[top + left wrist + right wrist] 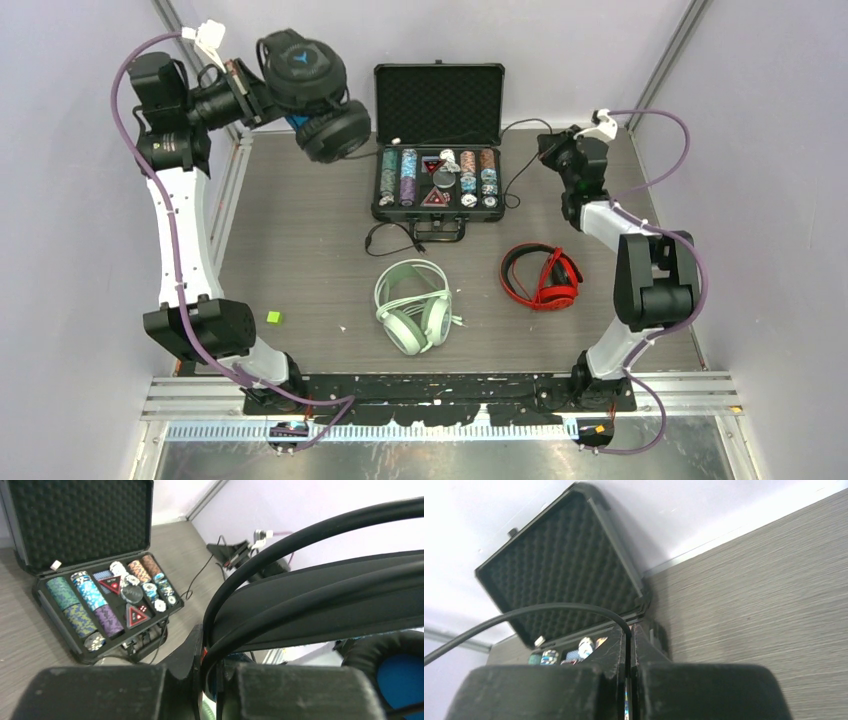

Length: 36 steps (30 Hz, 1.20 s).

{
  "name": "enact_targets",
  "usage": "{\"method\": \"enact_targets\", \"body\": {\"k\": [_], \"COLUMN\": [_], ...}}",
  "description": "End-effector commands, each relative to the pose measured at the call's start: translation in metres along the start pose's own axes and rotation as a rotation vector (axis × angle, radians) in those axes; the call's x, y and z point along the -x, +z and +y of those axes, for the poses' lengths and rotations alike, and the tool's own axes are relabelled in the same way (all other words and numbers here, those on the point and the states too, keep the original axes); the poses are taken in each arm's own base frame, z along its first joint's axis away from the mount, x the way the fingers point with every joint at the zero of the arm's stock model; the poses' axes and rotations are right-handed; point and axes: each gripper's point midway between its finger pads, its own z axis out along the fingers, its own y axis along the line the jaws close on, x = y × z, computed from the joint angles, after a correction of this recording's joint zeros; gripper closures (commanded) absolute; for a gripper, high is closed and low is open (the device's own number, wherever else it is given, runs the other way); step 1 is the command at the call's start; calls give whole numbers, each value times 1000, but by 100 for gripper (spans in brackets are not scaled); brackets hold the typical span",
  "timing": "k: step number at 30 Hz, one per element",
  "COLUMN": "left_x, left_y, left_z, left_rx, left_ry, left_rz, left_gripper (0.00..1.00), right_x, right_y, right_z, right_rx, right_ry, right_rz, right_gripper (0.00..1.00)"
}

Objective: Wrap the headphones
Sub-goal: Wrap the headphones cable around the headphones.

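The bulky black headphones [310, 95] hang in the air at the far left, and my left gripper [250, 97] is shut on their headband [325, 595]. A blue-lined ear cup [400, 675] shows at the lower right of the left wrist view. My right gripper [553, 150] is at the back right, beside the case, shut on the black cable [549, 607]. The cable [512, 165] trails along the case and across the table in front of it. The mint-green headphones [412, 305] and the red headphones [542, 277] lie on the table, untouched.
An open black case of poker chips [438, 140] stands at the back centre, also in the wrist views [100, 605] [569, 565]. A small green cube [273, 317] lies near the left arm's base. Purple walls close in the table on three sides.
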Motion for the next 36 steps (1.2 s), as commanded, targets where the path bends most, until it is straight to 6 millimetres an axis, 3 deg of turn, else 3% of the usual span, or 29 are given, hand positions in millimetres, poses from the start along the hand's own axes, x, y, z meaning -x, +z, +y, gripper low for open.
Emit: {"method": "enact_targets", "body": {"k": [1,9,13,17,20,26,30,36], "left_x": [-27,-69,-84,-108,-123,-128,-129,-139], "left_y": [-8,6,12,12,10,7,3,-1], "left_z": [-13,6,-13,-15,1,27,20,-12], "left_rx": [-109,24,-71,-57,13,168,138,-15], "left_ry": [149,337,377,498,554,695,741,747], "left_rz": [98,253,300,392,472,552,546,532], "left_gripper": [100,100,100,100,100,100,100,100], "right_x": [35,92,102,112,120,133,138,144], "right_y": [10,-3,-3,3,10,21,24,28], "right_z": [-42,-104,-120,-123,-118,-108,-111,-119], "right_rx": [-171,-326,-360,-362,-345,-324,-345,-371], "right_ry": [-21,1,-3,-1,-17,-38,-64,-87], "right_rz": [-72,-154,-177,-192,-189,-171,-174,-183], "right_gripper": [100,100,99,100,100,100,99,99]}}
